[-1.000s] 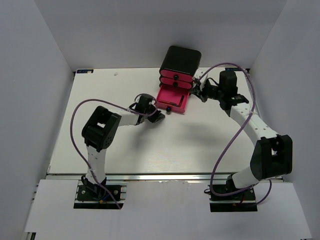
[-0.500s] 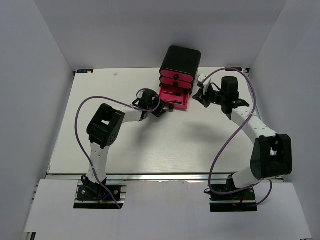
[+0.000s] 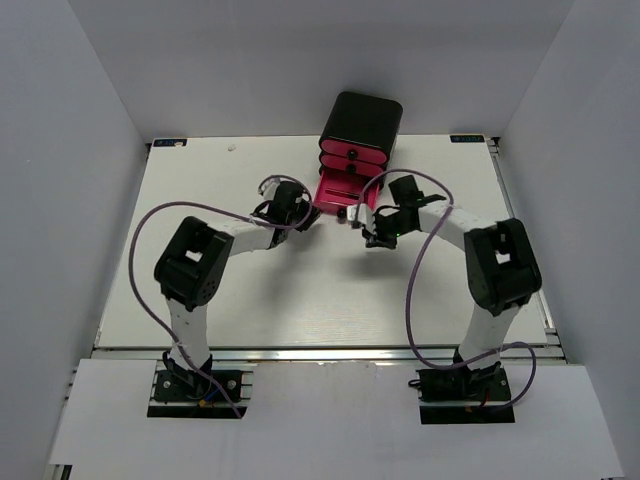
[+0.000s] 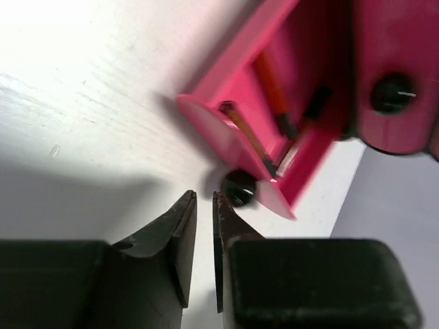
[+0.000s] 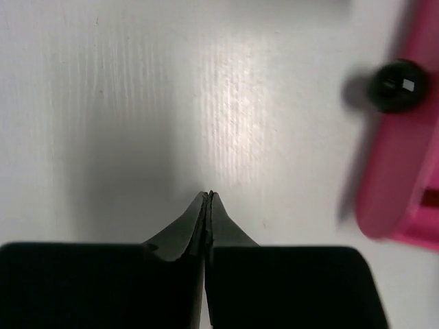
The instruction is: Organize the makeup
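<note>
Apparently nearly done: pencil sticks (image 4: pixel 248 137) stowed in open pink drawer (image 3: pixel 345 195) near desk's (image 3: pixel 250 290) far edge, only closing left. Gripping nothing with left pincer (image 4: pixel 204 199), a sliver apart, or right pincer (image 5: pixel 208 195), pressed tight.

The organizer box (image 3: pixel 362 118) at the far edge is glossy black. Its three drawers are hot pink with round black knobs (image 4: pixel 239 186). In the open bottom drawer (image 4: pixel 240 58) lie thin pencils (image 4: pixel 248 137), orange-brown with dark tips. The table (image 3: pixel 220 290) is white with faint wood grain. The arms (image 3: pixel 190 312) are white and black, their cables (image 3: pixel 138 260) purple. The left gripper (image 4: pixel 204 205) and right gripper (image 5: pixel 208 200) are black.
</note>
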